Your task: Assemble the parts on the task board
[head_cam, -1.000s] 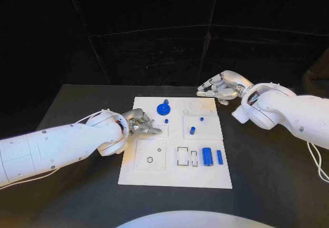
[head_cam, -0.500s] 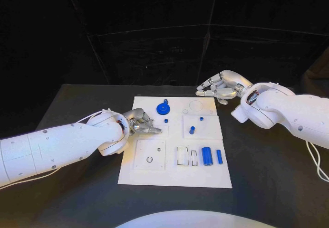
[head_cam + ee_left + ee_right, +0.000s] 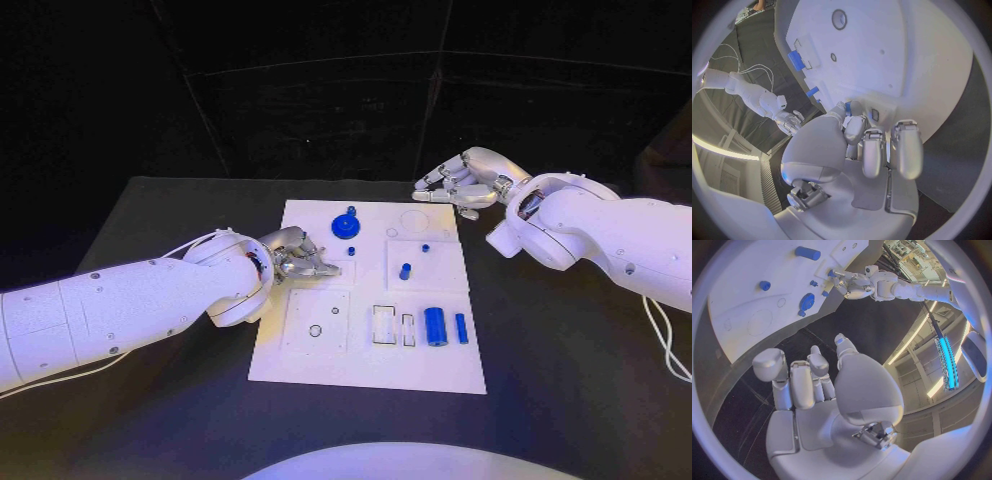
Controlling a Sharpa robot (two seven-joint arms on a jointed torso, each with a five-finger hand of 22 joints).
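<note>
A: Head view: the left hand (image 3: 296, 255) sits over the left edge of the task board (image 3: 368, 375), fingers curled in. Is it holding a part?

B: Cannot tell. In the left wrist view a small blue peg (image 3: 848, 106) shows right at the fingertips (image 3: 856, 122), but whether it is pinched or just beside them is not clear.

A: And the right hand (image 3: 464, 183)?

B: Off the board's far right corner, fingers loosely apart, nothing in it.

A: Which hand is nearer that peg?

B: The left, by far; in the head view the small blue peg (image 3: 351, 252) lies just right of its fingertips, standing upright with its long axis pointing up from the board. The gear (image 3: 345, 226) sits beyond it, and the cylinders (image 3: 436, 325) lie flat, pointing toward the robot.
</note>
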